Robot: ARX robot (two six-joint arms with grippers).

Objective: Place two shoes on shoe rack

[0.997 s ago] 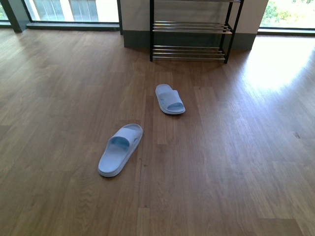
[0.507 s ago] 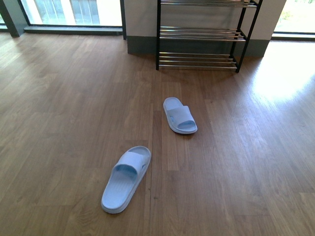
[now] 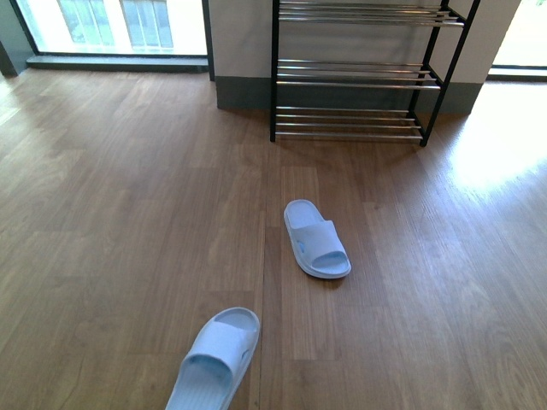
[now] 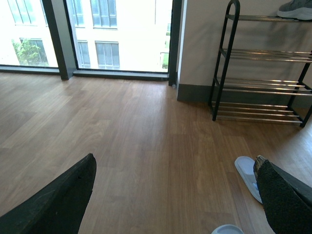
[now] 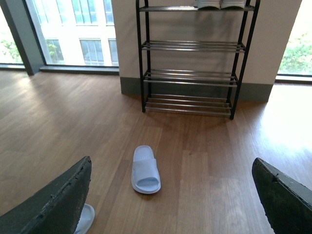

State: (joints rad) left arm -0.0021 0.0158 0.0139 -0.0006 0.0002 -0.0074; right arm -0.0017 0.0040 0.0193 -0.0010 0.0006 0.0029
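Listing floor stock: two slides loose on the wood floor (image 3: pixel 128 171), neither on the rack (image 3: pixel 350 77) yet. Near slide (image 3: pixel 214 363): close ahead, slightly left, so my left gripper (image 4: pixel 170 195) is judged nearer; long axis angled toward the rack; its near end is cut off. Far slide (image 3: pixel 316 239): between me and the rack, slightly right, lying lengthwise toward it; my right gripper (image 5: pixel 168 195) suits. Both grippers spread wide, empty. Top shelf: sneakers (image 4: pixel 295 9), mostly cropped.
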